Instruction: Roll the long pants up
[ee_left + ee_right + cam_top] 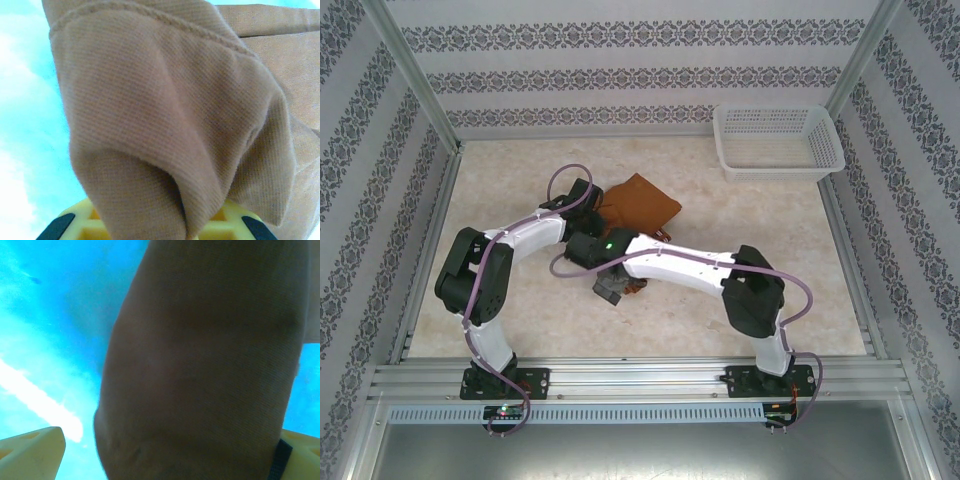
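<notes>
— Where are the long pants (642, 205)?
— Mid-table: a rust-brown bunch folded over on itself, its near part hidden beneath the arms.
— And the arms?
— The left arm (520, 235) arcs from its base to the cloth's left edge, with the left gripper (594, 204) at that edge. The right arm (690, 265) reaches leftward across the table (750, 215), a green light (607, 243) on its wrist. The right gripper (616, 289) is down at the bundle's near end, where a scrap of brown shows.
— Are the jaws open or closed?
— Can't tell from above.
— Anything else?
— A white plastic basket (778, 145) in the far right corner, well apart from the cloth.
</notes>
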Motion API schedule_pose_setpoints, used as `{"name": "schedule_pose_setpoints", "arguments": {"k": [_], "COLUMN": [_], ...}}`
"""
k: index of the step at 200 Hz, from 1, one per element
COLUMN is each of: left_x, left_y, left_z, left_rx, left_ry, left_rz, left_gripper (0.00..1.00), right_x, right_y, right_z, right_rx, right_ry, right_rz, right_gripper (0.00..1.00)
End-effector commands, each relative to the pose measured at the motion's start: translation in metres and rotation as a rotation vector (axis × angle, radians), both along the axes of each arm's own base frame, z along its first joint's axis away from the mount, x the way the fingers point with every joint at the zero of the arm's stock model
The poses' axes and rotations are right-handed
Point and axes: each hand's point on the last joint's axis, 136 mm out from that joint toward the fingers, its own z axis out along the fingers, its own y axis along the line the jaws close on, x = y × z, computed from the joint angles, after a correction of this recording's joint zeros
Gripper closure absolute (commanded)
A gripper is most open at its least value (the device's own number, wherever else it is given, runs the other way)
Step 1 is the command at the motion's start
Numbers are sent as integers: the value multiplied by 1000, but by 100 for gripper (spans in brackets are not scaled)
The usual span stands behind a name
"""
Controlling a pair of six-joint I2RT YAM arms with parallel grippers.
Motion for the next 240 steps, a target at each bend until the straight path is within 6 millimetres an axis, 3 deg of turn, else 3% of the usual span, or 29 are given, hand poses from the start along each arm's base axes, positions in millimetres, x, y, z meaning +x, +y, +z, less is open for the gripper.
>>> {"name": "schedule_pose_setpoints", "arguments": {"k": [1, 49, 118, 132, 171, 218, 240], "left_x": [-23, -23, -24, -24, -23, -25, -25], "left_y": [-4, -4, -7, -8, -10, -9, -9], "left_z": [-24, -20, -23, -25, -23, -20, -19], "left_rx": [5, 3, -8, -17, -24, -21, -21], "left_ry": [116, 113, 128, 133, 133, 130, 129], "left_rz": [-34, -34, -36, -34, -38, -42, -42], "left_gripper": [100, 100, 100, 100, 100, 100, 100], "right_x": [23, 37, 18, 18, 20, 48, 59], "right_y": [-2, 18, 41, 41, 32, 4, -6], "right_z": [-1, -2, 52, 55, 7, -58, -79], "right_rx": [-113, -221, -333, -368, -418, -465, -488], "right_ry": [-194, -408, -699, -734, -638, -499, -446], "right_rz": [-1, 44, 158, 171, 179, 128, 132], "right_gripper": [2, 2, 2, 2, 2, 2, 11]}}
